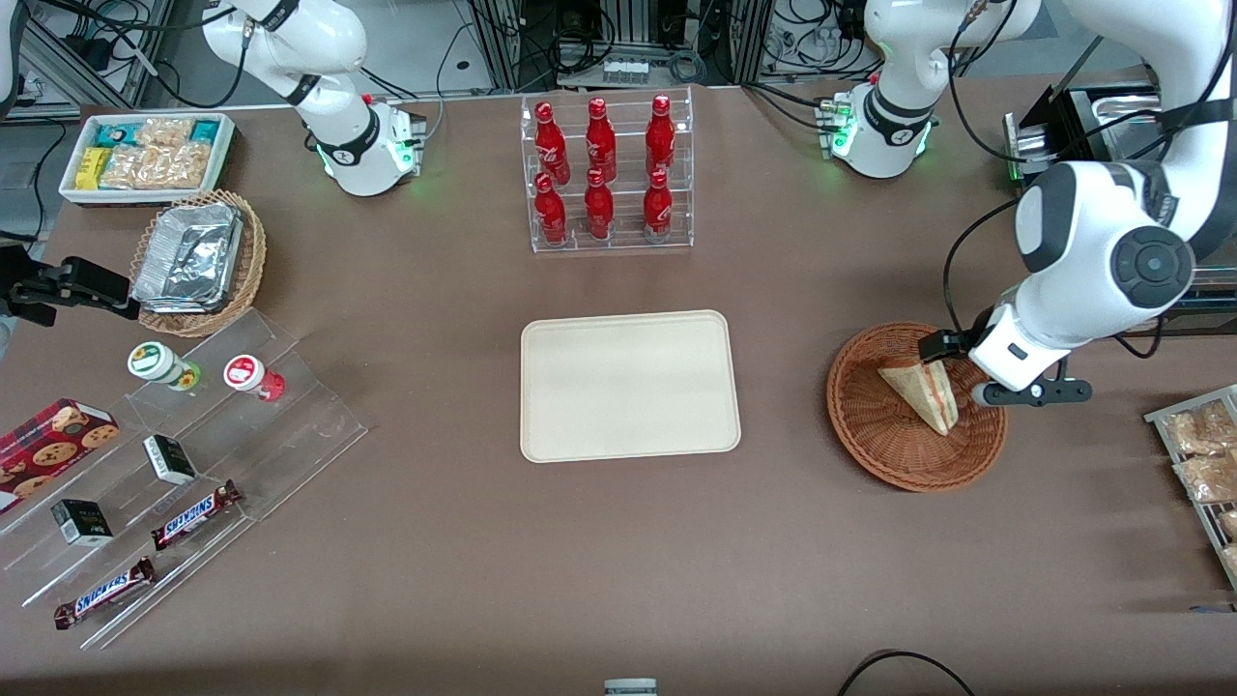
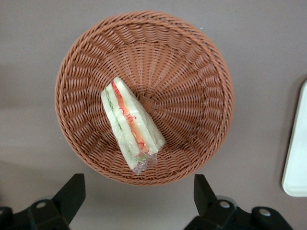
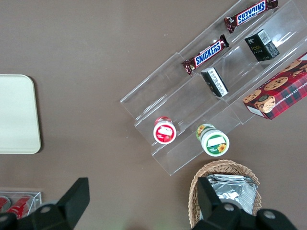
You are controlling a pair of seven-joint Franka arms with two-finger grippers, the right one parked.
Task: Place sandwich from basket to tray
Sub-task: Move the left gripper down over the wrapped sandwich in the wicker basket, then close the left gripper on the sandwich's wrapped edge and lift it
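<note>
The sandwich (image 1: 923, 394), a wrapped wedge of pale bread with red and green filling, lies in the reddish-brown wicker basket (image 1: 870, 435). In the left wrist view the sandwich (image 2: 129, 122) lies off the centre of the basket (image 2: 201, 91), cut edge up. My left gripper (image 1: 995, 362) hangs above the basket. Its fingers (image 2: 72, 191) are open wide and empty, and the gripper (image 2: 138, 201) is above the inside of the basket, near the sandwich. The cream tray (image 1: 630, 385) lies flat at the table's middle, beside the basket; its edge shows in the wrist view (image 2: 297, 143).
A clear rack of red bottles (image 1: 607, 172) stands farther from the front camera than the tray. Packets on a rack (image 1: 1203, 454) lie at the working arm's end. A tan basket with foil containers (image 1: 198, 261), a snack bin (image 1: 150, 155) and a clear stepped stand (image 1: 174, 464) are toward the parked arm's end.
</note>
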